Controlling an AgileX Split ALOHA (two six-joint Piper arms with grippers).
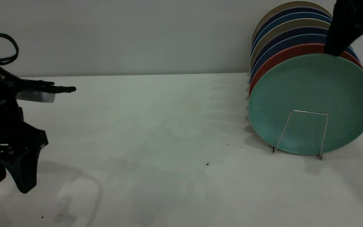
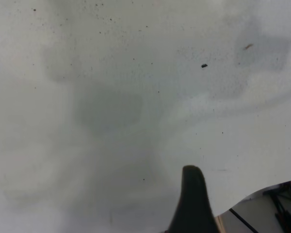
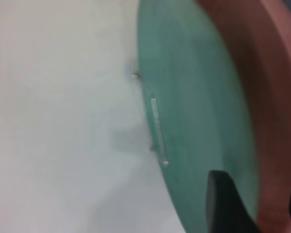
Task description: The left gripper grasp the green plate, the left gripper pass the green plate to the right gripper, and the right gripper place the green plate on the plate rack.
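Note:
The green plate [image 1: 310, 91] stands upright at the front of the plate rack [image 1: 309, 112], leaning back on a salmon-pink plate [image 1: 290, 52]. My right gripper [image 1: 333, 51] is at the green plate's top rim. In the right wrist view the right gripper [image 3: 259, 204] is open, one finger [image 3: 223, 204] in front of the green plate [image 3: 194, 97], the other in front of the pink plate [image 3: 266, 97]. The rack's wire [image 3: 157, 128] shows against the plate. My left gripper [image 1: 8, 186] hangs open and empty just above the table at the far left; one finger [image 2: 191, 204] shows in its wrist view.
Several more plates, blue [image 1: 290, 39], dark and beige [image 1: 282, 12], fill the rack behind the pink one. The white table [image 1: 169, 132] runs back to a grey wall. The table's edge [image 2: 262, 199] shows beside the left gripper.

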